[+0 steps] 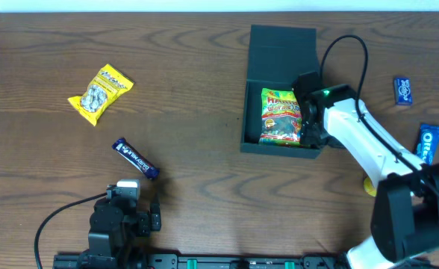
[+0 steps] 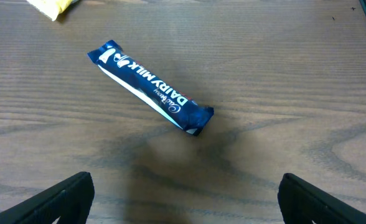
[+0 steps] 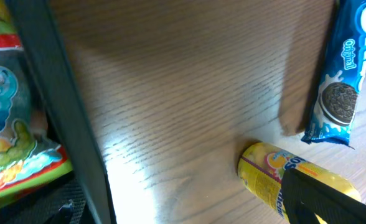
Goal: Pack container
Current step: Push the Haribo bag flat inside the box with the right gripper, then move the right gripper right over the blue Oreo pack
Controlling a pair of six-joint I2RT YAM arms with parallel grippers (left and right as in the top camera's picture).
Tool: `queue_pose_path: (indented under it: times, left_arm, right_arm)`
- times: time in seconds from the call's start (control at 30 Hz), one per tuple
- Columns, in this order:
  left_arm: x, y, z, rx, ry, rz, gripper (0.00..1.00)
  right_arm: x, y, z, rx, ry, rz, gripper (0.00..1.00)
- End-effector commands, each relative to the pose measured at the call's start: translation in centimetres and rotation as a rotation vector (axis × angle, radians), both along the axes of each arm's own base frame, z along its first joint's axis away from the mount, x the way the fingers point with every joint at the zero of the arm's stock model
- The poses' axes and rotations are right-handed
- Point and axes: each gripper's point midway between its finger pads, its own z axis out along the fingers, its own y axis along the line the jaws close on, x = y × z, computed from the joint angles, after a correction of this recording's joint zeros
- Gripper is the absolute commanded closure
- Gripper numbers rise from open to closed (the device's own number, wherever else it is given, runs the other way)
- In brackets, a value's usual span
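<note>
The container [image 1: 253, 82] is a dark teal square box, its flap lid open and lying back. A colourful gummy packet [image 1: 279, 116] lies inside it. My right gripper [image 1: 310, 127] hovers over the box's right wall, open and empty. In the right wrist view [image 3: 177, 199] one finger is inside the container wall [image 3: 58, 106], next to the gummy packet [image 3: 9, 130], and the other is outside it. My left gripper [image 1: 130, 213] is open and empty near the front edge. In the left wrist view [image 2: 186, 205] a blue Dairy Milk bar [image 2: 149, 87] lies ahead of it.
A yellow snack packet [image 1: 100, 93] lies at the left and the Dairy Milk bar [image 1: 135, 158] in front of it. Right of the box are a small blue packet [image 1: 403, 90], an Oreo packet [image 1: 428, 142] [image 3: 342, 81] and a yellow tube [image 3: 267, 174].
</note>
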Motion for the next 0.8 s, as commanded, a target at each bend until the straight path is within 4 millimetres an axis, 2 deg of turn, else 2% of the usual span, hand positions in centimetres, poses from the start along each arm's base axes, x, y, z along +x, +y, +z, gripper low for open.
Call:
queue_pose_path:
  times: [0.0, 0.2, 0.33, 0.4, 0.63, 0.77]
  left_arm:
    - [-0.5, 0.3, -1.8, 0.018, 0.054, 0.01, 0.05]
    - [-0.5, 0.3, -1.8, 0.018, 0.054, 0.01, 0.04]
    - [-0.5, 0.3, -1.8, 0.018, 0.054, 0.01, 0.05]
    - [-0.5, 0.3, -1.8, 0.018, 0.054, 0.01, 0.05]
    - [-0.5, 0.3, -1.8, 0.018, 0.054, 0.01, 0.05]
    - [-0.5, 0.3, -1.8, 0.018, 0.054, 0.01, 0.05]
  right_arm:
    - [0.1, 0.6, 3.3, 0.014, -0.108, 0.033, 0.01]
    - [-0.8, 1.1, 8.5, 0.098, -0.271, 0.046, 0.01]
    - [-2.4, -0.5, 10.9, 0.142, -0.321, -0.001, 0.01]
    - [-3.3, -1.9, 11.3, 0.176, -0.322, -0.057, 0.01]
    - [-5.6, -9.4, 11.5, 0.195, -0.292, -0.237, 0.01]
    - [-6.0, -12.0, 11.3, 0.244, -0.284, -0.241, 0.01]
